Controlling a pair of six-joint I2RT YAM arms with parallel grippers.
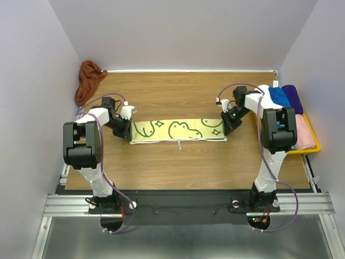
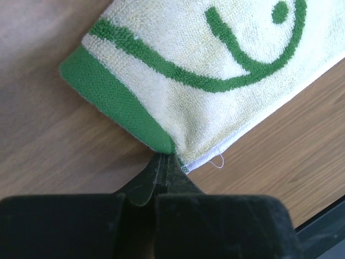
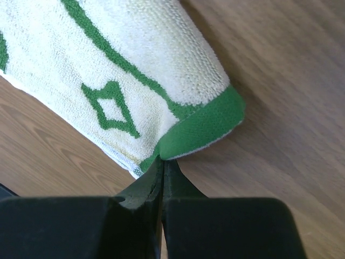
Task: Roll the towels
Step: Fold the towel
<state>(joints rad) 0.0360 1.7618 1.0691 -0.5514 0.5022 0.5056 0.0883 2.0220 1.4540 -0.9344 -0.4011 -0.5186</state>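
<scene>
As the overhead camera has it, room: pale walls on 3 sides, metal rails [image 1: 70, 205] along the near edge.
Surface: wood-grain table [image 1: 183, 167].
Bin: yellow bin [image 1: 318, 141] at the right edge, holding white [image 1: 264, 89], blue [image 1: 279, 96], purple [image 1: 292, 97] and pink [image 1: 304, 134] rolled towels.
Arms: both rise from their bases, elbows up, forearms angled inward and down, wrists low over the table.
Cream towel [image 1: 178, 129]: folded into 1 long strip, flat across the table middle, stretched between the 2 grippers.
Rust-brown towel [image 1: 89, 81]: bunched at the far-left corner against the wall, well apart from both arms.
Left gripper [image 1: 128, 131]: jaws closed, pinching the green-hemmed corner at the strip's left end.
Right gripper [image 1: 226, 128]: jaws closed, pinching the green-hemmed corner at the right end.
Thread [image 2: 218, 162]: loose loop off the hem just beside the left fingertips.
</scene>
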